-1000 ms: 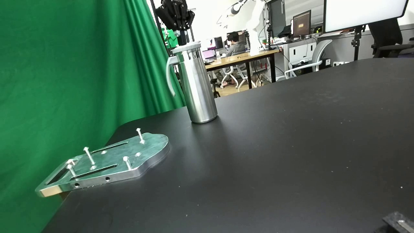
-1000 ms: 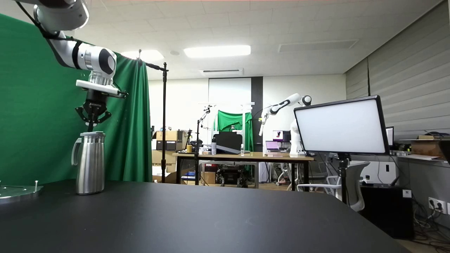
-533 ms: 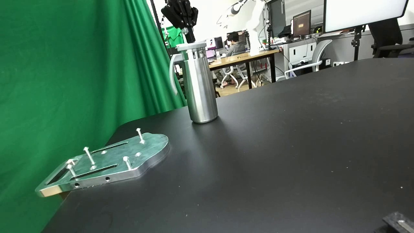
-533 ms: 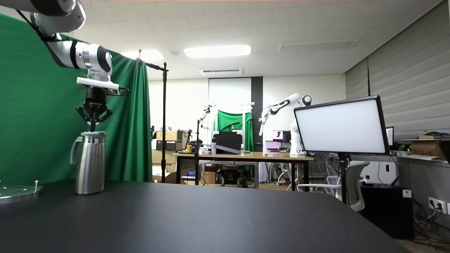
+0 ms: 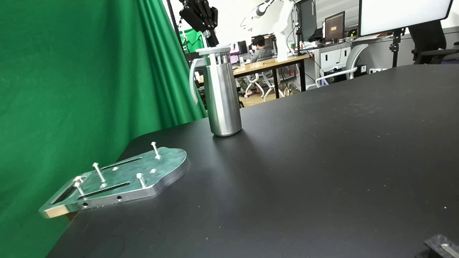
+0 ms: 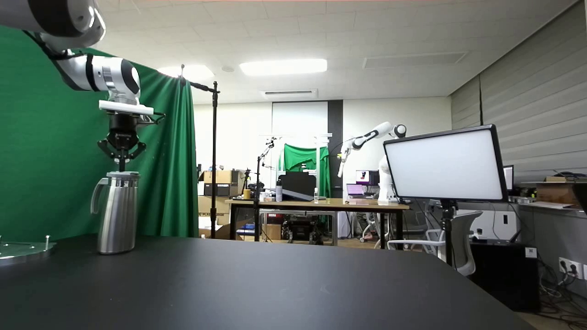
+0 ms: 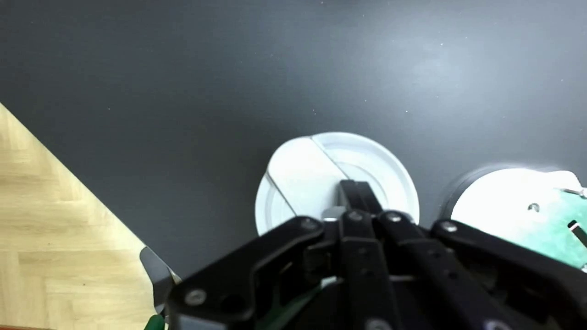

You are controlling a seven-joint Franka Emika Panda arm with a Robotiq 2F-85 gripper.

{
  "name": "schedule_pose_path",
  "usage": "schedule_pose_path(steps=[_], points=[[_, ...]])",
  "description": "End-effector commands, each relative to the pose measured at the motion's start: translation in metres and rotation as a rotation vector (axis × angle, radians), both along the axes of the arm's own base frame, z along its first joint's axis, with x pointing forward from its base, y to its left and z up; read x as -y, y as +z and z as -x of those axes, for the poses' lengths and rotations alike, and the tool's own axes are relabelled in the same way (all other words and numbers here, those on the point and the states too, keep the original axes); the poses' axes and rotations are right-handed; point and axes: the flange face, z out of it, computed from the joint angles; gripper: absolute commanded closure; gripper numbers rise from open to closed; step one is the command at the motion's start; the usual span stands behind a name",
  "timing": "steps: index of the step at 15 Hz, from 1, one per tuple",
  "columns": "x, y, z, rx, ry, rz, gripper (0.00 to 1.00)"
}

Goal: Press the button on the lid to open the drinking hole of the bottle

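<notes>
Bottle [image 6: 118,217] stands on desk [image 6: 321,284], lower left in an exterior view; claw [image 7: 355,184] pinched narrow, nothing held, poised at lid [image 7: 316,174], contact unclear; pressing looks the step in hand, no open hole visible, so opening probably remains.

In an exterior view the white arm [image 6: 107,74] bends at its wrist [image 6: 124,97], end effector [image 6: 122,168] pointing down; in the wrist view the fingers [image 7: 351,196] look pressed together, though somewhat blurred.
</notes>
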Motion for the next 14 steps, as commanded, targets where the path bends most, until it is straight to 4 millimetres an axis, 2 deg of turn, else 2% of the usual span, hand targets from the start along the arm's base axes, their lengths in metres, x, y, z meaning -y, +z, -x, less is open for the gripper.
schedule_pose_path(steps=[1, 8, 14], points=[[-0.004, -0.006, -0.004, 0.009, 0.006, 0.007, 1.00], [-0.007, 0.013, -0.005, 0.028, 0.005, -0.039, 1.00], [-0.005, 0.034, -0.005, 0.012, -0.012, -0.144, 1.00]])
